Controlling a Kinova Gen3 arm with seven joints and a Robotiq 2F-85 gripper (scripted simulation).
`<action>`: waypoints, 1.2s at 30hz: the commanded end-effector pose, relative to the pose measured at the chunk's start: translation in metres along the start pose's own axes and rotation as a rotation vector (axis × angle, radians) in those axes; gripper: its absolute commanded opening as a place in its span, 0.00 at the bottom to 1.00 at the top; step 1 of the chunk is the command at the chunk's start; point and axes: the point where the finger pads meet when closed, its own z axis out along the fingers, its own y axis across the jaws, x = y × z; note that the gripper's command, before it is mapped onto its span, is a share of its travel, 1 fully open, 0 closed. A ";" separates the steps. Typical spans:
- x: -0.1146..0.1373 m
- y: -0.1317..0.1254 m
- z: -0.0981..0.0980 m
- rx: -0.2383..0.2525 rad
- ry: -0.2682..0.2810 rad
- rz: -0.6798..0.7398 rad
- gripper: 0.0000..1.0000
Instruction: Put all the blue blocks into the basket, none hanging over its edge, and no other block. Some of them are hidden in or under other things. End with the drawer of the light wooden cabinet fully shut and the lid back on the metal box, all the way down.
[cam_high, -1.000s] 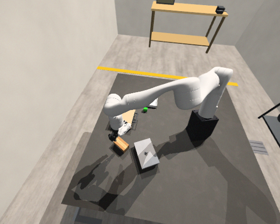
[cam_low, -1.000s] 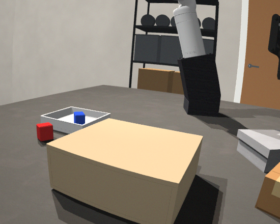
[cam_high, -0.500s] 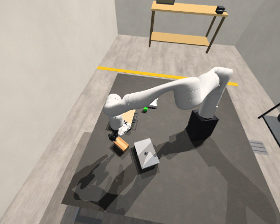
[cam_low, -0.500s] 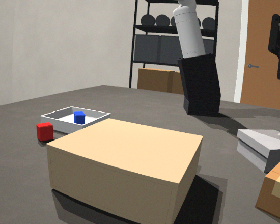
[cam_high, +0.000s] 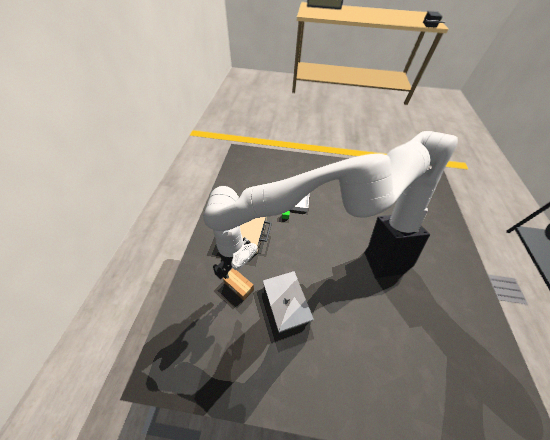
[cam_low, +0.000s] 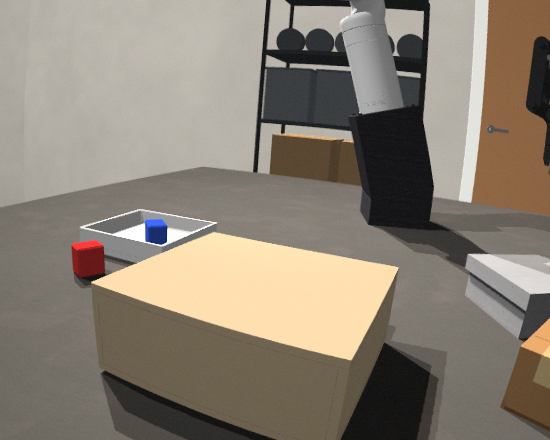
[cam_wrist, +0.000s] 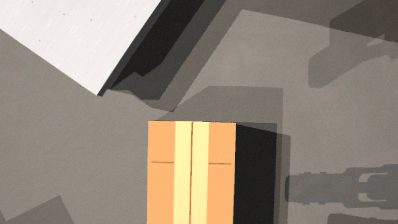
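Grey surface (cam_high: 360, 360) (cam_low: 225, 205) (cam_wrist: 55, 125), cardboard box (cam_high: 238, 284) (cam_low: 525, 375) (cam_wrist: 191, 172) below open jaws

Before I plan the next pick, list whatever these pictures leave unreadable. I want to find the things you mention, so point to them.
- Fingertips of the gripper (cam_high: 222, 271): tiny and dark in the top view, outside the wrist view.
- Inside of the metal box (cam_high: 295, 320) (cam_low: 505, 275) (cam_wrist: 75, 40): covered by its lid in the top view.
- Whatever the cardboard box (cam_high: 239, 284) (cam_low: 525, 380) (cam_wrist: 162, 190) may hide: its top closes it off in the wrist view.
- Far end of that box: cut off by the wrist view's lower edge.
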 end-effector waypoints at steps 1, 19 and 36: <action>0.000 0.001 0.003 -0.002 -0.001 0.000 0.93; -0.001 0.002 0.049 -0.002 -0.001 0.000 0.93; -0.001 0.003 0.087 -0.002 -0.001 0.000 0.93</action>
